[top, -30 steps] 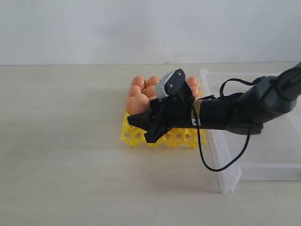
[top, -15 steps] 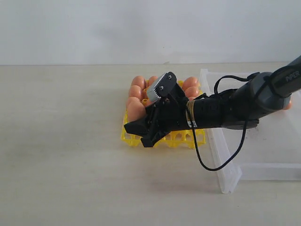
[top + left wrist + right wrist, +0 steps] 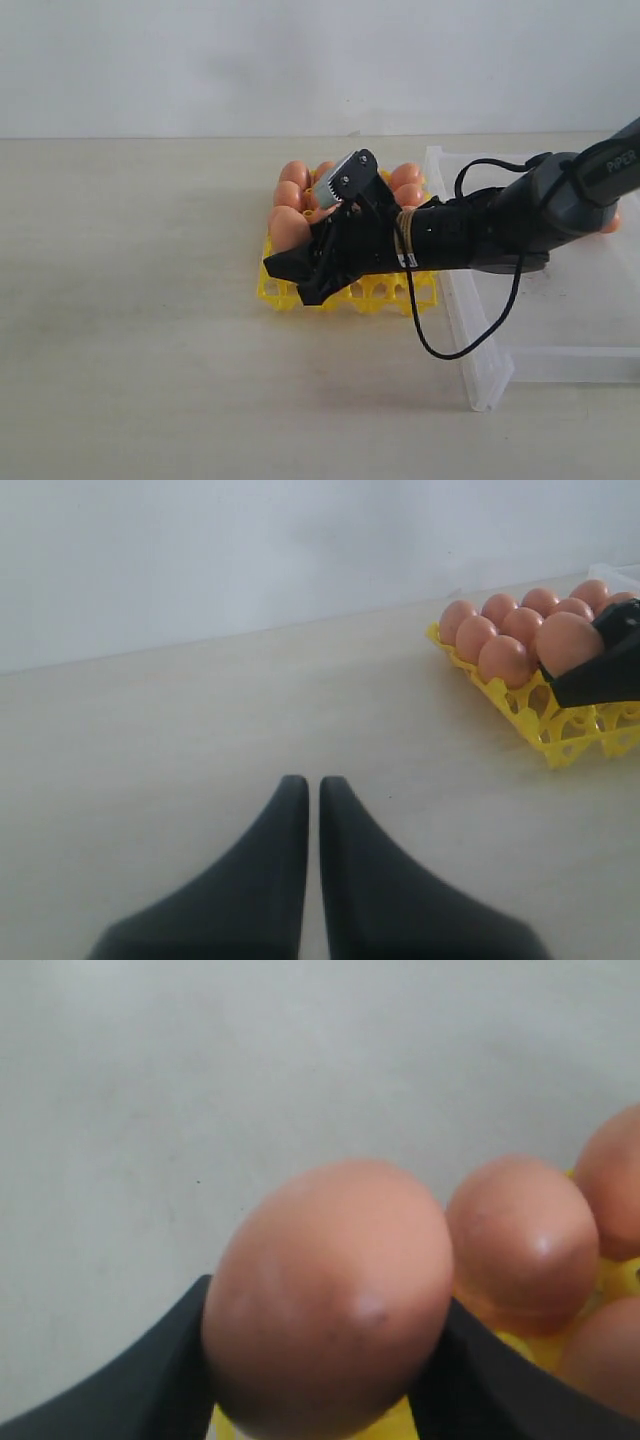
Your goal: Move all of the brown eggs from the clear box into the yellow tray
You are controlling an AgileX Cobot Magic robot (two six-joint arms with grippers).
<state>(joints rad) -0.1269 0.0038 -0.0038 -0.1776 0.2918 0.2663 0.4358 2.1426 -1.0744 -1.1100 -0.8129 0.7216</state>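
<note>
My right gripper [image 3: 300,262] is shut on a brown egg [image 3: 288,232] and holds it just above the front left part of the yellow tray [image 3: 380,295]. Close up, the held egg [image 3: 330,1260] fills the space between the black fingers [image 3: 170,1370]. Several brown eggs [image 3: 405,178] sit in the tray's back rows. The clear box [image 3: 480,350] stands to the right of the tray, and one egg [image 3: 612,222] shows in it behind the arm. My left gripper [image 3: 312,785] hangs shut over bare table, far from the tray [image 3: 560,745].
The right arm and its black cable [image 3: 440,345] cross the clear box's left wall. Pale bare tabletop [image 3: 130,300] spreads to the left of and in front of the tray. A white wall [image 3: 300,60] bounds the back.
My right gripper has carried the egg a little to the left and down over the tray's front left part. It has barely moved in the last half second.
</note>
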